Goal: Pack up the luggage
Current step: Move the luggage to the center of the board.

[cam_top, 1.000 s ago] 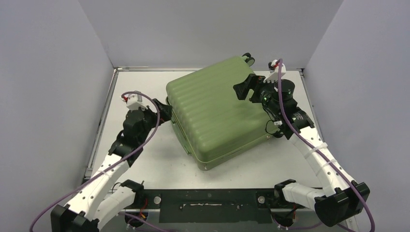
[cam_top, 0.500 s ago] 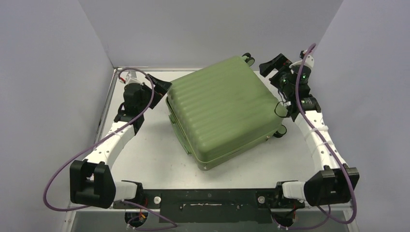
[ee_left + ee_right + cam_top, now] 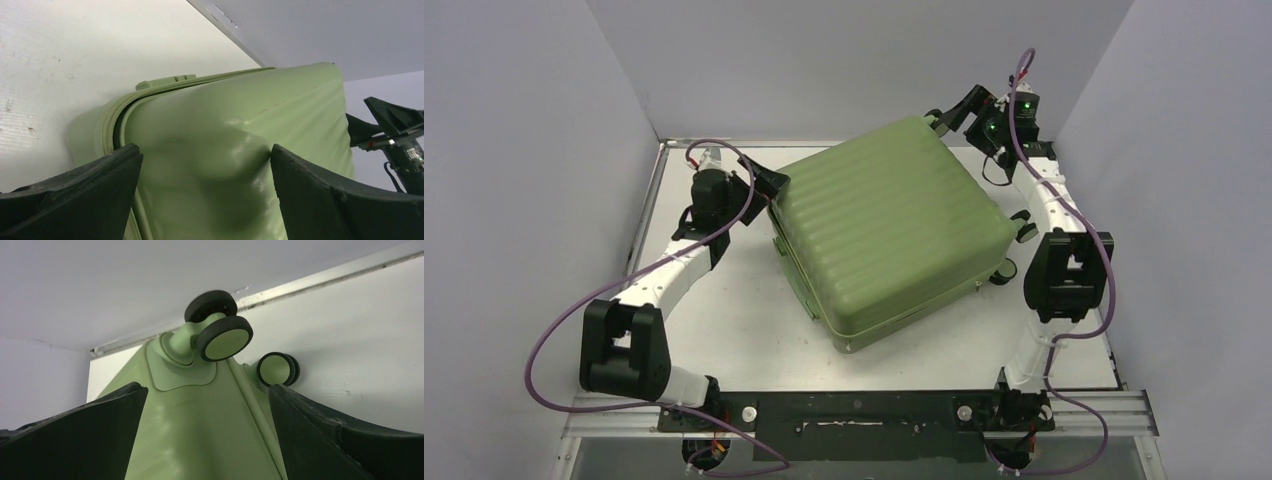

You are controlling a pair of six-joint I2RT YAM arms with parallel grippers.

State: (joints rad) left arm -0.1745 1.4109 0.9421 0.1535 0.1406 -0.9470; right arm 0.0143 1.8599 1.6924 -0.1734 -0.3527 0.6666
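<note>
The luggage (image 3: pixel 889 230) is a light-green ribbed suitcase lying flat and closed, turned at an angle on the white table (image 3: pixel 724 330). My left gripper (image 3: pixel 776 183) is at its back left corner, open, with the corner and zipper seam (image 3: pixel 111 131) between the fingers (image 3: pixel 90 185). The left gripper (image 3: pixel 205 150) points along the shell. At the far back corner my right gripper (image 3: pixel 954 108) is open. In the right wrist view the right gripper (image 3: pixel 207 387) straddles the shell just below two black wheels (image 3: pixel 224 339) with green hubs.
Grey walls close in the table on three sides, with a metal rim (image 3: pixel 724 142) along the back. My right arm's elbow (image 3: pixel 1069 270) stands beside the suitcase's right-hand wheels (image 3: pixel 1022 232). The left elbow (image 3: pixel 624 345) is at the front left.
Both arms swung toward the back. The right gripper left the lid's top for the far wheel corner, and the left gripper moved up to the back left corner. The suitcase stayed put.
</note>
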